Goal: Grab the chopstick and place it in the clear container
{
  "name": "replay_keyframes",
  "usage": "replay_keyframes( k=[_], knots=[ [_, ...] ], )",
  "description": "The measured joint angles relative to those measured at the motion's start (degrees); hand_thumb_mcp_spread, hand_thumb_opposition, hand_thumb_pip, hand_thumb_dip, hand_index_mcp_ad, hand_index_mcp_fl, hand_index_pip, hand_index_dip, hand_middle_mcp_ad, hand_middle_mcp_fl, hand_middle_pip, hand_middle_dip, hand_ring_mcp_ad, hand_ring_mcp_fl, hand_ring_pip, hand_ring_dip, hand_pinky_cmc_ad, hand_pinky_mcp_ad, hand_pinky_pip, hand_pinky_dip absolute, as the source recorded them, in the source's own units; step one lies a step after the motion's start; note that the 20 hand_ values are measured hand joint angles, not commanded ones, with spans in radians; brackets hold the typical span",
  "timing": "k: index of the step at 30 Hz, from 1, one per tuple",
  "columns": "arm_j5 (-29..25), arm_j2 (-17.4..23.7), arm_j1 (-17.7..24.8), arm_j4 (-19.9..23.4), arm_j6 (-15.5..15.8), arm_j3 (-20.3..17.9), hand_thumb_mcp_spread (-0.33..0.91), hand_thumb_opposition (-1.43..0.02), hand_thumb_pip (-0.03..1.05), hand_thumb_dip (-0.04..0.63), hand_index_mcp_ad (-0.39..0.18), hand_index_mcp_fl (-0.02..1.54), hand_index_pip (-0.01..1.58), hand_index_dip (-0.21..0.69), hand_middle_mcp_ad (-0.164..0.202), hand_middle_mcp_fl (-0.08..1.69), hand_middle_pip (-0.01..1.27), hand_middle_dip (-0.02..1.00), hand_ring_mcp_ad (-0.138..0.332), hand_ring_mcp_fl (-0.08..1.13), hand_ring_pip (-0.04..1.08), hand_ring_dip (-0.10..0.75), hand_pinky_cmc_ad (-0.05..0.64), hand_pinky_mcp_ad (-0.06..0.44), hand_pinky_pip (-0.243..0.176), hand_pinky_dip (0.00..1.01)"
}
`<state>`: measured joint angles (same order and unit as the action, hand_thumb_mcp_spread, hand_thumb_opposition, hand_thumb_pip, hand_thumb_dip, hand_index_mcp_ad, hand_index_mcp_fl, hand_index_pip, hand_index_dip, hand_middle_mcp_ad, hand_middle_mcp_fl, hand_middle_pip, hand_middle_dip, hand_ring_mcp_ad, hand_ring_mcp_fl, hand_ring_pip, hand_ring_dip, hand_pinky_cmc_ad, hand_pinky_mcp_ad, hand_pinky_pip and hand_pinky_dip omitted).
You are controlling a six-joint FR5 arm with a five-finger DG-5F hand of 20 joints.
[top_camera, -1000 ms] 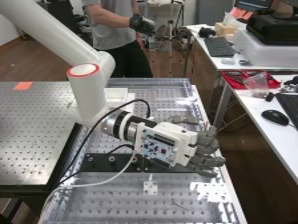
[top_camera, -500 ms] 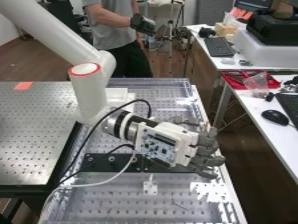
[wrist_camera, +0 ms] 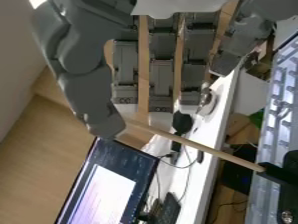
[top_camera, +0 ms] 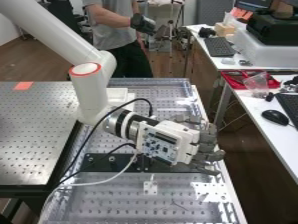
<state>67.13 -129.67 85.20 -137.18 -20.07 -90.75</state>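
Looping near the hand (top_camera: 167,141) is a black cable (top_camera: 100,120).

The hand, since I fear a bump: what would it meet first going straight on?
Perhaps the chopstick, crossing just past the hand, though depth is unclear; farther on, likely the white desk.

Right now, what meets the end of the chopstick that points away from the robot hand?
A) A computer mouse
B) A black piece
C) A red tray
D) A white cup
B: in the wrist view, the chopstick runs to a black piece.
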Motion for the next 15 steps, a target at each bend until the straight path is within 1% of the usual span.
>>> replay_keyframes(
  k=[4, 7, 9, 10, 14, 15],
  knots=[
    [0.03, 0.00, 0.01, -0.56, 0.09, 0.13, 0.60, -0.80, 0.63, 0.257, -0.079, 0.19, 1.56, 0.094, 0.077, 0.48, 0.98, 0.72, 0.096, 0.49, 0.16, 0.527, 0.379, 0.190, 0.012, 0.18],
    [0.06, -0.03, -0.02, -0.95, 0.24, 0.26, 0.60, -0.80, 0.63, 0.262, -0.075, 0.19, 1.56, 0.079, 0.077, 0.48, 0.97, 0.72, 0.096, 0.49, 0.16, 0.531, 0.370, 0.194, 0.014, 0.18],
    [0.12, -0.07, -0.02, -1.15, 0.24, 0.32, 0.60, -0.80, 0.63, 0.262, -0.079, 0.19, 1.56, 0.075, 0.077, 0.49, 0.96, 0.72, 0.096, 0.49, 0.16, 0.527, 0.398, 0.194, 0.019, 0.18],
    [0.06, -0.09, -0.04, -1.23, 0.29, 0.36, 0.60, -0.82, 0.63, 0.262, -0.079, 0.19, 1.56, 0.075, 0.077, 0.49, 0.95, 0.72, 0.099, 0.49, 0.16, 0.527, 0.400, 0.194, 0.019, 0.18],
    [0.03, -0.16, -0.16, -1.48, 0.45, 0.54, 0.60, -0.82, 0.63, 0.258, -0.075, 0.19, 1.56, 0.079, 0.077, 0.51, 0.94, 0.72, 0.096, 0.49, 0.16, 0.527, 0.393, 0.194, 0.026, 0.18],
    [0.08, -0.18, -0.21, -1.57, 0.52, 0.60, 0.60, -0.82, 0.63, 0.258, -0.075, 0.19, 1.56, 0.065, 0.077, 0.51, 0.94, 0.72, 0.096, 0.49, 0.16, 0.531, 0.387, 0.194, 0.026, 0.18]
  ],
)
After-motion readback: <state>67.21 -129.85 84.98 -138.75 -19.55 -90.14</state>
